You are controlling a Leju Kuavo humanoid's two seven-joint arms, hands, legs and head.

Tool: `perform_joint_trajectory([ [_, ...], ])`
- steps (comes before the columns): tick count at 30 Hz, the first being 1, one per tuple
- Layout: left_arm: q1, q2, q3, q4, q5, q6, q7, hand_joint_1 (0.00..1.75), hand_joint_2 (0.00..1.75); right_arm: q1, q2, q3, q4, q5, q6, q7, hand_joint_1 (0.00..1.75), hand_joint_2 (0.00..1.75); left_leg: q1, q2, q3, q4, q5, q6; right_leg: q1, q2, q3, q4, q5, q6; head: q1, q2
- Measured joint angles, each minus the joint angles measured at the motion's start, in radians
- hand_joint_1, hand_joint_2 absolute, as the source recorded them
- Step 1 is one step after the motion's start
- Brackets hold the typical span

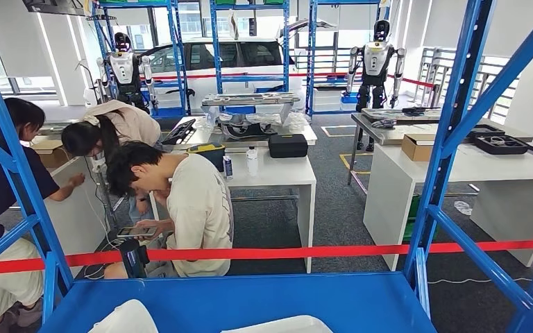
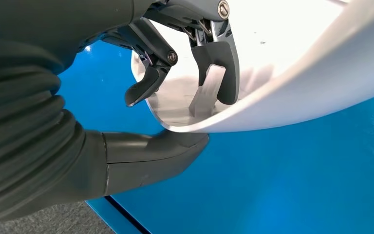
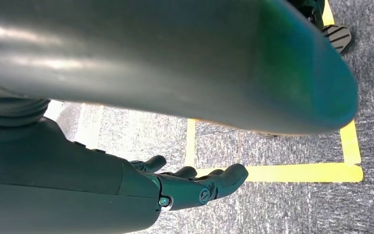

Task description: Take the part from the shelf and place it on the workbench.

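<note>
Two white parts [image 1: 128, 318] sit on our blue shelf [image 1: 250, 302]; left hand [image 2: 175, 97] pinches one's rim above it, right hand [image 3: 185, 185] hangs empty, fingers loosely apart, over grey carpet [image 3: 272, 209]. No readable labels.

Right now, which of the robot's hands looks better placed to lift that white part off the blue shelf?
Left. The left hand already grips the white part's edge over the blue shelf; the right hand hangs above the floor.

three people [image 1: 180, 201] crouched by white tables [image 1: 277, 173] | red tape [image 1: 284, 252] | white car [image 1: 222, 59] | possibly two idle humanoids [image 1: 377, 59]
</note>
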Motion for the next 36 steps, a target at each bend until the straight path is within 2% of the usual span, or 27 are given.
perform_joint_trajectory([
  [30, 0.013, 0.000, 0.003, -0.006, 0.005, 0.031, -0.036, 1.75, 1.75, 0.000, 0.000, 0.000, 0.000, -0.007, 0.000, -0.003, 0.00, 0.00, 0.000, 0.000, 0.000, 0.000, 0.000, 0.000, 0.000, 0.000, 0.000, 0.000, 0.000, 0.000, 0.000, 0.000],
  [36, 0.006, 0.011, 0.024, -0.039, 0.016, 0.094, -0.057, 1.75, 1.75, 0.001, -0.001, -0.001, 0.000, -0.010, 0.000, -0.005, 0.00, 0.00, 0.000, 0.000, -0.001, 0.000, 0.001, -0.001, 0.000, 0.000, -0.001, 0.000, 0.000, 0.000, 0.000, 0.000],
])
